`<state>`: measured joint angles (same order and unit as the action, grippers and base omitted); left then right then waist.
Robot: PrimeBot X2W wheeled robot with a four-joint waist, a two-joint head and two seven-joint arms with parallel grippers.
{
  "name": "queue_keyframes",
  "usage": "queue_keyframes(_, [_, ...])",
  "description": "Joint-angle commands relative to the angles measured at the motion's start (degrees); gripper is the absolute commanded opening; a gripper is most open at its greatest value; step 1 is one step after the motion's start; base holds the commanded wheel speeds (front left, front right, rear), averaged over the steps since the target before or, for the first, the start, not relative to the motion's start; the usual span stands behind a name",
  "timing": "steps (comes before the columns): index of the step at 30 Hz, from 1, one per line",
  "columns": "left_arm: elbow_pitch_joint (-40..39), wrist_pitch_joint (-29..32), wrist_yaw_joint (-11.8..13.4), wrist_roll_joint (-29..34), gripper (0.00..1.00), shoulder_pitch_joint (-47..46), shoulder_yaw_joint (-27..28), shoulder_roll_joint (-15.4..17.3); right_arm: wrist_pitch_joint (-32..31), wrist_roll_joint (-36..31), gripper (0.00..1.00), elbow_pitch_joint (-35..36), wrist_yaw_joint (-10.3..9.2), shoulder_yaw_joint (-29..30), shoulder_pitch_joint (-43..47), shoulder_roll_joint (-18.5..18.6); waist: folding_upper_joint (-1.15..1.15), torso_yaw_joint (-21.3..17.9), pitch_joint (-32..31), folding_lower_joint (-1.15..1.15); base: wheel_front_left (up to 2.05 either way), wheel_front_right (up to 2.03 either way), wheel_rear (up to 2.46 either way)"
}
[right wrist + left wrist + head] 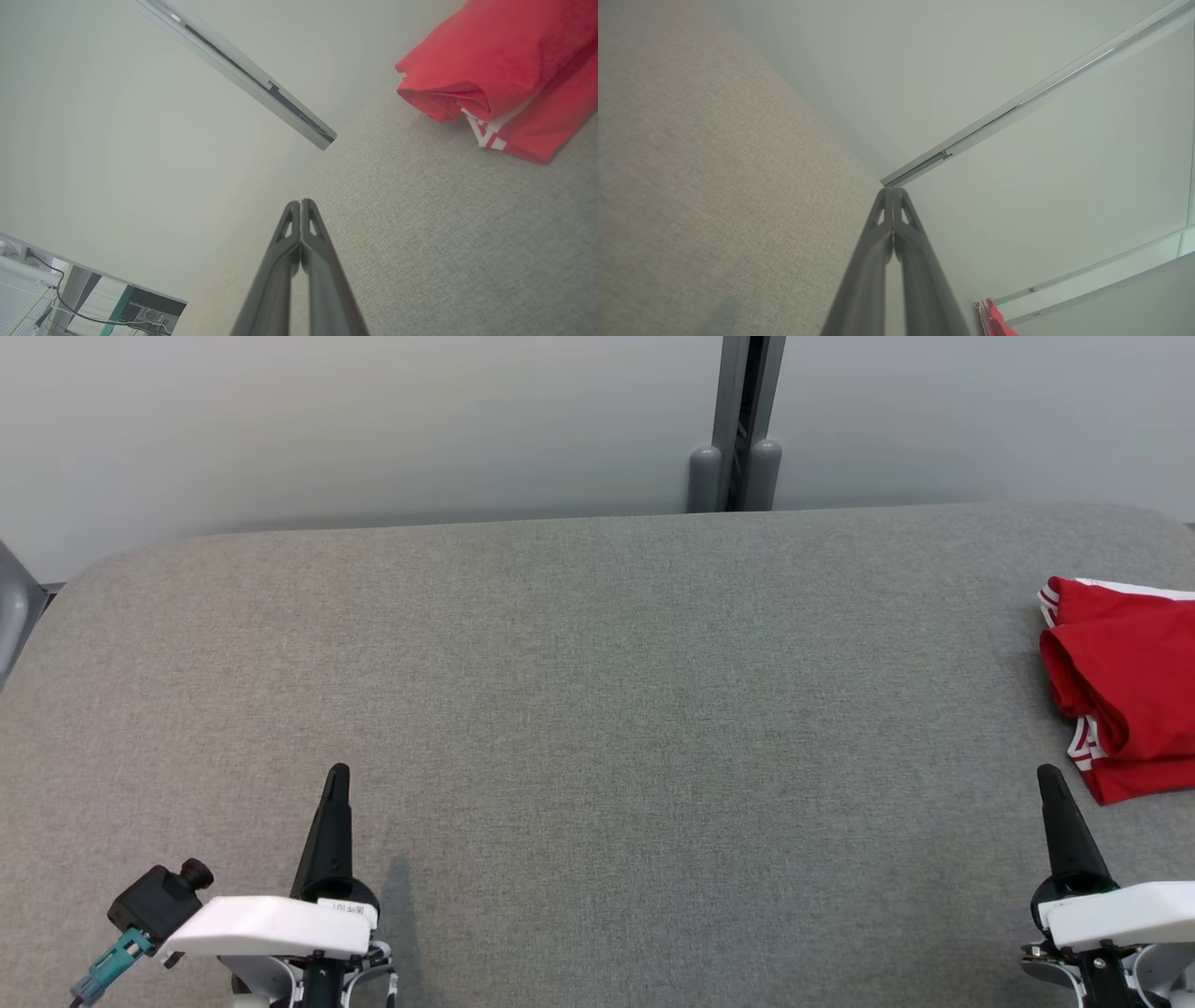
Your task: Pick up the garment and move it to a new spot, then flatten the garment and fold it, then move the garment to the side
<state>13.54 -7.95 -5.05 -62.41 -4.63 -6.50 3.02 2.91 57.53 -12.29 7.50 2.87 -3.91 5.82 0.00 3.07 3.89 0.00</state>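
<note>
One red garment [1125, 700] with white striped trim lies bunched and folded over itself at the right edge of the grey fabric-covered table [597, 709], on the robot's right. The head view's border cuts off its right part, so its full extent and what kind of clothing it is cannot be made out. In the right wrist view a rolled fold lies on top, with a patch of white marking beneath it that is too partial to read. In the left wrist view a small red corner peeks in at the bottom edge, just right of the fingers.

The right gripper [1047, 775] is near the garment's nearest corner but apart from it, its two dark fingers pressed together with nothing between them. The left gripper [337, 777] is well apart, toward the table's other side, likewise closed and empty. Neither fingertip touches the table cover. A small black camera [159, 901] juts from the left wrist. Behind the table stands a pale wall [373, 420] with a grey upright post [742, 420], its top cut off.
</note>
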Motion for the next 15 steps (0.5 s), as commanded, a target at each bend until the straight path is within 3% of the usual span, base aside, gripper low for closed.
queue_keyframes(1, [-0.4,0.3,-0.5,-1.6,0.00,-1.6,0.3,0.5,-0.6,2.0,0.00,0.3,0.00,0.4,-0.7,0.7,0.00,-0.1,-0.1,0.00,0.00,0.00,0.00])
queue_keyframes(15, [0.5,1.7,-1.0,-9.2,0.00,-2.6,0.6,0.6,-3.1,11.5,0.00,0.0,0.00,1.9,-0.7,1.3,0.00,-0.6,-0.8,0.00,0.00,0.00,0.00])
